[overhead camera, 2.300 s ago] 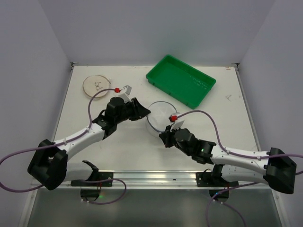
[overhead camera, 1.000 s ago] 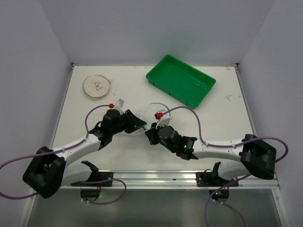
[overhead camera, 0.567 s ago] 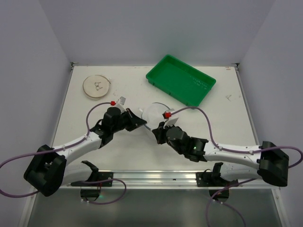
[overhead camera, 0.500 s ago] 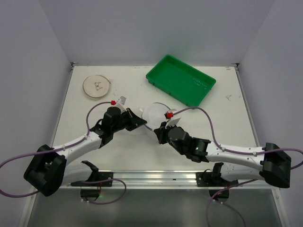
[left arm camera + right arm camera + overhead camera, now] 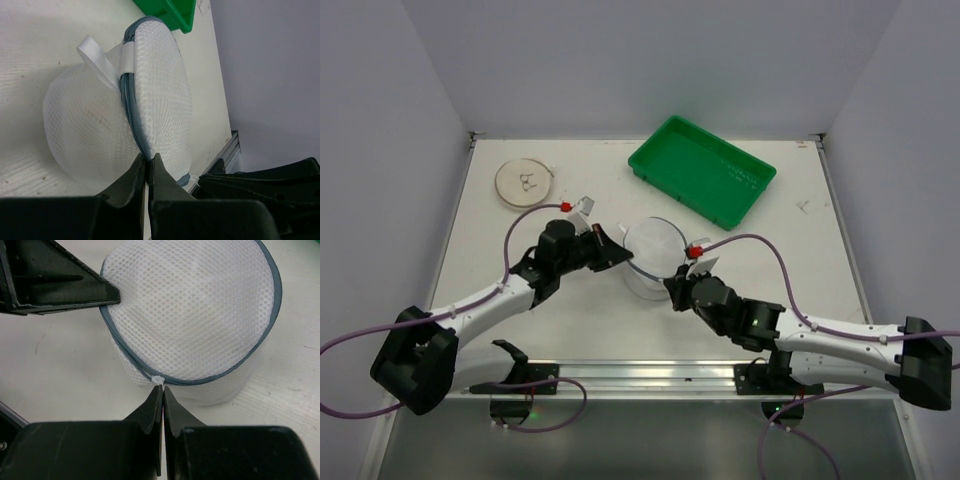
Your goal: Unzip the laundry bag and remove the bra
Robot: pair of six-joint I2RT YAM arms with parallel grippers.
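Observation:
The laundry bag [image 5: 651, 252], a round white mesh case with a grey zipper rim, stands on the table between my two arms. My left gripper [image 5: 621, 259] is shut on the rim at the bag's left side; the left wrist view shows its tips [image 5: 148, 161] pinching the zipper seam of the bag [image 5: 160, 95]. My right gripper [image 5: 671, 286] is at the near side, shut on the small white zipper pull [image 5: 158, 380] of the bag [image 5: 195, 310]. Left of the pull the two rim lines look slightly parted. The bra does not show.
A green rectangular tray [image 5: 702, 170] sits at the back right. A flat beige disc [image 5: 525, 184] lies at the back left. A metal rail [image 5: 650, 375] runs along the near table edge. Purple cables loop from both arms.
My left gripper has closed onto the bag's rim. My right gripper, shut throughout, has stayed at the bag's near side, and the bag has shifted slightly.

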